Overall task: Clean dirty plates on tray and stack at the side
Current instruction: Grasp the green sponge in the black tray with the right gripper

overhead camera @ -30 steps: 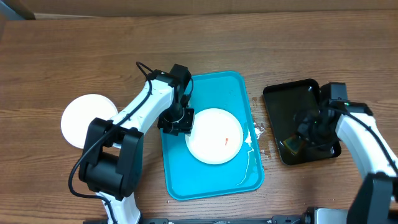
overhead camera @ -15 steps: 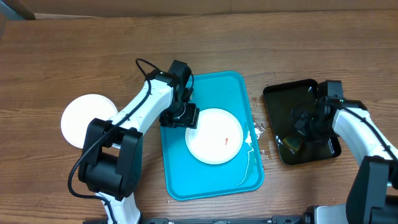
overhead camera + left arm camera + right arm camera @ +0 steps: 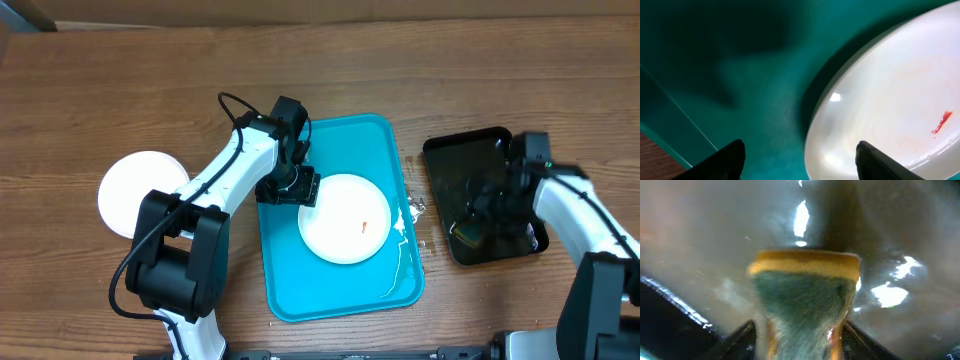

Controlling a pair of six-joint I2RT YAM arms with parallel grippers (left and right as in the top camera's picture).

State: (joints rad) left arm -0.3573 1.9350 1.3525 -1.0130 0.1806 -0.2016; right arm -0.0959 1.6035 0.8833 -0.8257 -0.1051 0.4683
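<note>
A white plate with a small red smear lies on the blue tray. My left gripper is open at the plate's left rim. In the left wrist view the two fingers straddle the rim of the plate, one finger over the tray. Another white plate lies on the table at the far left. My right gripper is part open around a yellow and green sponge, low over the black tray.
The black glossy tray looks wet. White foam or liquid streaks run along the blue tray's right side, and small white specks lie on the table between the two trays.
My left gripper has shifted a little forward at the plate's rim. My right gripper has moved slightly left over the black tray with the sponge.
</note>
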